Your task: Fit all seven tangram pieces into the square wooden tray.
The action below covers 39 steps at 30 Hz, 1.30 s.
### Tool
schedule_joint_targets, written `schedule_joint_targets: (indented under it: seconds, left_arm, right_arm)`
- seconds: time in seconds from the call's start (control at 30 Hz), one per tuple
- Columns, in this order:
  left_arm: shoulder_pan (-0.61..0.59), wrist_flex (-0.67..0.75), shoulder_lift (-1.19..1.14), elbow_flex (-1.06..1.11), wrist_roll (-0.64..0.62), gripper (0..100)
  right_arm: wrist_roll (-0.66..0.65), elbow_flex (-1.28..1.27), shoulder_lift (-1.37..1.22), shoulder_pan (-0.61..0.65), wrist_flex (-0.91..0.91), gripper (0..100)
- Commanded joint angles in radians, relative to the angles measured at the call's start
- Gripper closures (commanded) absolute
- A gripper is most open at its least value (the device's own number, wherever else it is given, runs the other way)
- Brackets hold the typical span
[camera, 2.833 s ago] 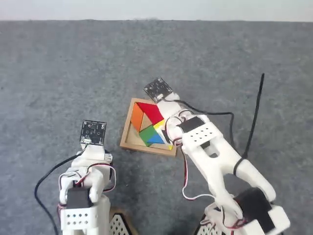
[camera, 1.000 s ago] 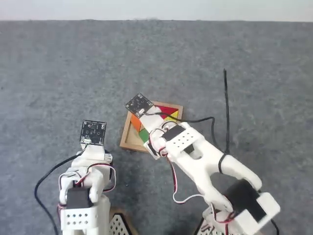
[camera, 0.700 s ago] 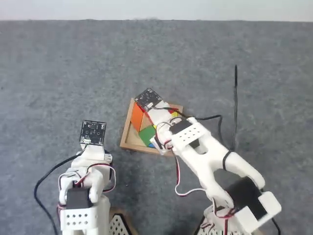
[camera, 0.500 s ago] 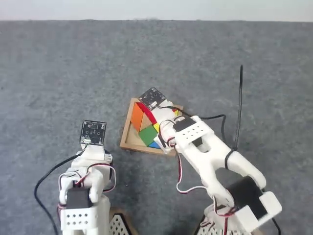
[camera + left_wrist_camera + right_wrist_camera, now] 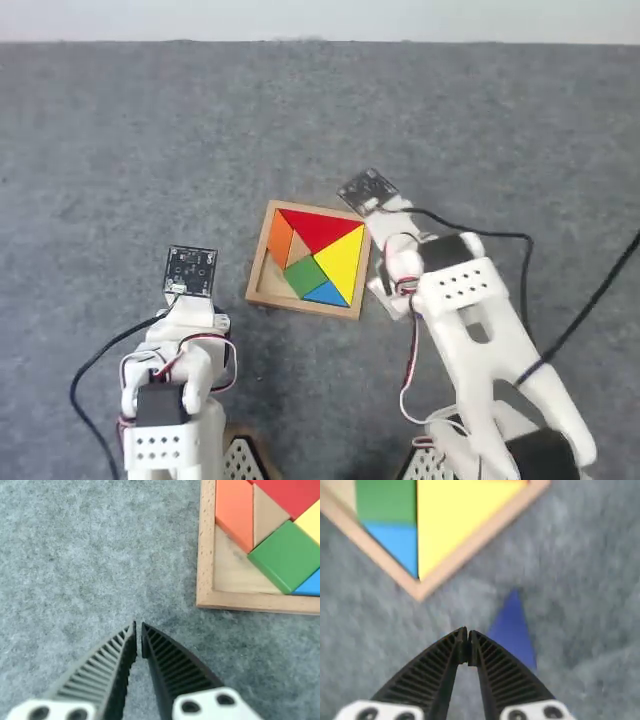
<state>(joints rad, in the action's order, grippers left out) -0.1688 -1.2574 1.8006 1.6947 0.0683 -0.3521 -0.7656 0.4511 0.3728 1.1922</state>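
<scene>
Grey desk (image 5: pixel 120 130) is carrying tray (image 5: pixel 258 255) centrally, dark blue triangle (image 5: pixel 512 630) just outside it. Left end effector (image 5: pixel 138 630) and right end effector (image 5: pixel 468 635) are being held shut.

Pieces (image 5: pixel 340 262) sit in the tray (image 5: pixel 300 305), one triangle (image 5: pixel 512 630) just outside its corner

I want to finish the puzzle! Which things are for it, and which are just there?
For the puzzle: wooden tray, red triangle, yellow triangle, orange piece, green square, light blue triangle, dark blue triangle.
Just there: grey carpet, black cable.
</scene>
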Motion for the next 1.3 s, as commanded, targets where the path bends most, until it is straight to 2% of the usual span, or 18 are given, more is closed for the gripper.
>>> schedule_joint_targets:
  seconds: [0.0, 0.23, 0.33, 0.47, 0.57, 0.67, 0.97, 1.27]
  left_arm:
    - [0.006, -0.003, 0.017, -0.010, 0.002, 98]
    - [0.006, -0.003, 0.017, -0.010, 0.002, 98]
    - [0.006, -0.003, 0.017, -0.010, 0.002, 98]
    - [0.006, -0.003, 0.017, -0.010, 0.002, 98]
    - [0.006, -0.003, 0.017, -0.010, 0.002, 98]
    - [0.006, -0.003, 0.017, -0.010, 0.002, 98]
    - [0.006, -0.003, 0.017, -0.010, 0.002, 98]
    - [0.006, -0.003, 0.017, -0.010, 0.002, 98]
  right_arm:
    - [-0.031, -0.063, 0.054, -0.050, -0.033, 98.9]
    - [-0.114, -0.210, 0.047, -0.056, -0.246, 98.8]
    - [-0.035, -0.209, 0.045, -0.090, -0.246, 98.8]
    - [0.109, -0.209, 0.053, -0.231, -0.200, 99.0]
    - [0.031, -0.230, 0.053, -0.314, -0.151, 99.1]
    - [-0.012, -0.267, 0.044, -0.354, -0.194, 99.1]
    - [-0.015, -0.255, 0.018, -0.358, -0.283, 99.0]
    - [-0.017, -0.100, -0.232, -0.360, -0.286, 99.1]
